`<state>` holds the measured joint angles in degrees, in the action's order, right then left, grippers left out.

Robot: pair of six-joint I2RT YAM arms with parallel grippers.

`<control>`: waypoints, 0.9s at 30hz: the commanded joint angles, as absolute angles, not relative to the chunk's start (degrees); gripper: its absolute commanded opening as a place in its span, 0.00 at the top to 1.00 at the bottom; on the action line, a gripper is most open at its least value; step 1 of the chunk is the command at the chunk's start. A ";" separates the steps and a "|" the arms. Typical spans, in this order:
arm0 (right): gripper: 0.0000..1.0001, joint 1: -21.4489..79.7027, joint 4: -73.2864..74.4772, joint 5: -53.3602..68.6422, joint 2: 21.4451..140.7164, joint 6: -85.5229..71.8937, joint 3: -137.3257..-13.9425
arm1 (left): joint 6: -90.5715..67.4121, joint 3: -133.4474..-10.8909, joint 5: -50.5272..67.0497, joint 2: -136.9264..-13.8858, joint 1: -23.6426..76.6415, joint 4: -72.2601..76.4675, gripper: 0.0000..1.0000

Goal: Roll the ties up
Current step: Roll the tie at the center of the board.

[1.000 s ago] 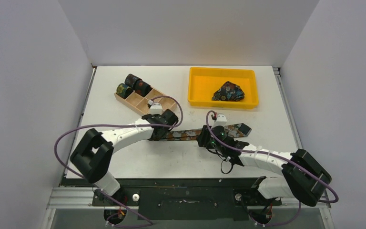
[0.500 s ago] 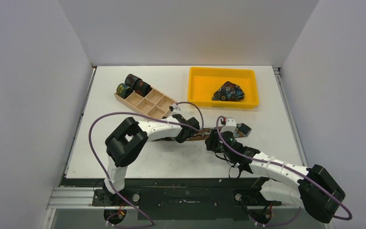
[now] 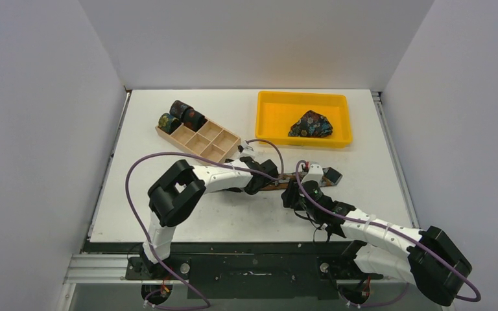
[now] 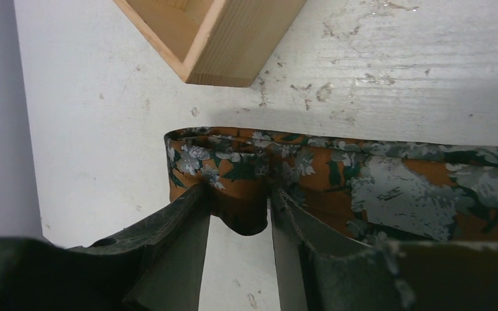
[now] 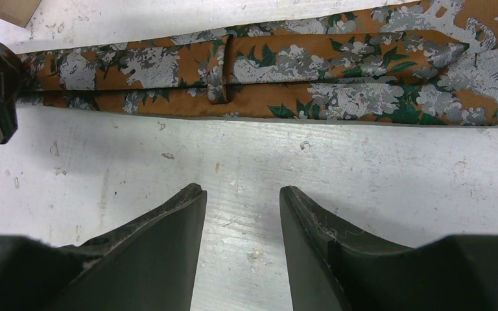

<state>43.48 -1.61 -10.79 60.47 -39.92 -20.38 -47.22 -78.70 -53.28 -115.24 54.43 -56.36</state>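
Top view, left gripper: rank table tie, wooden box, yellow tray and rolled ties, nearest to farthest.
1. Table tie, pinched in the left gripper.
2. Wooden box, back-left.
3. Yellow tray, back-right.
4. Rolled ties, box's far end.

In the top view, the long tie (image 3: 273, 186) is lying left to right across the middle of the bench (image 3: 376, 149). The compartment box (image 3: 198, 139) is sitting behind it toward the upper left, and the tray (image 3: 272, 116) behind it toward the upper right. Three rolled ties (image 3: 183, 116) are standing at the box's upper-left end, and a folded tie (image 3: 311, 124) is lying in the tray's right half. The left fingers (image 4: 181, 220) are sitting at the long tie's left end with its folded tip between them, while the right fingers (image 5: 168, 220) are hanging just in front of the strip, apart from it and to the right of the left fingers.
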 commanded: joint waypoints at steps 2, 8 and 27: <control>0.53 43.15 -2.26 -12.62 58.77 -40.26 -20.35 | -45.72 -80.29 -50.00 -113.47 54.99 -51.97 0.61; 0.53 43.15 -1.87 -12.67 58.35 -40.60 -20.28 | -43.91 -79.23 -46.93 -112.80 55.07 -48.54 0.59; 0.50 43.07 2.37 -14.41 56.02 -38.17 -23.29 | -42.37 -71.21 -41.09 -100.86 53.75 -39.90 0.48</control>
